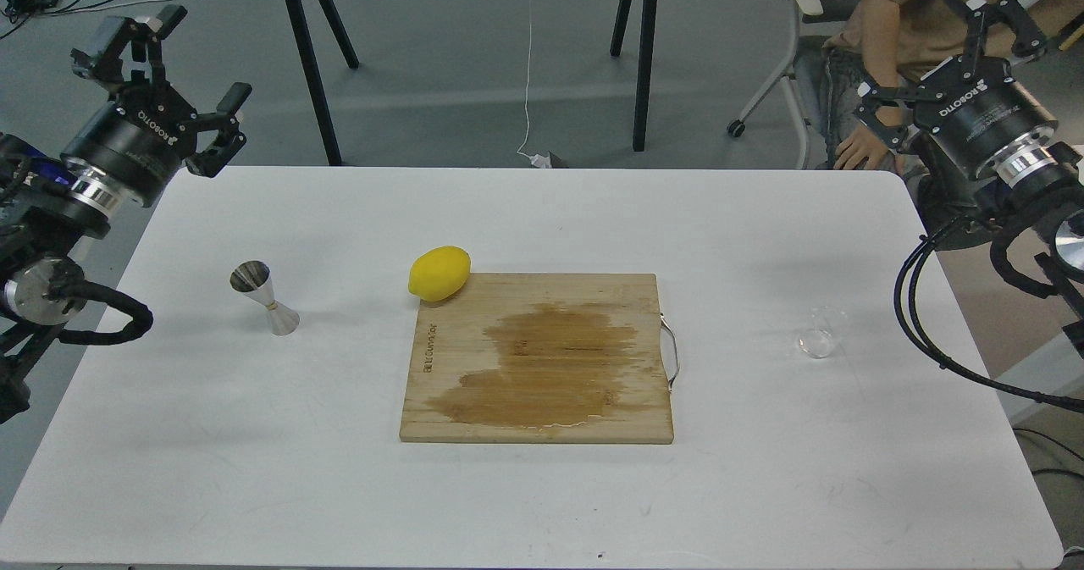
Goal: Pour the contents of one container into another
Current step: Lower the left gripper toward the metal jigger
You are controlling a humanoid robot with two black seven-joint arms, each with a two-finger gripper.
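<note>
A tiny clear glass cup [820, 335] stands upright on the white table's right side, hard to make out against the surface. The shiny steel hourglass jigger [263, 296] stands upright on the left side of the table. My left gripper [178, 66] hangs open above the table's far left corner, well up and left of the jigger, holding nothing. My right gripper [948, 62] is raised beyond the far right corner, open and empty, far above the glass cup.
A wooden cutting board [539, 358] with a wet stain and a metal handle lies mid-table. A yellow lemon [439, 273] rests at its far left corner. A seated person [881, 53] is behind the table at right; black table legs stand behind.
</note>
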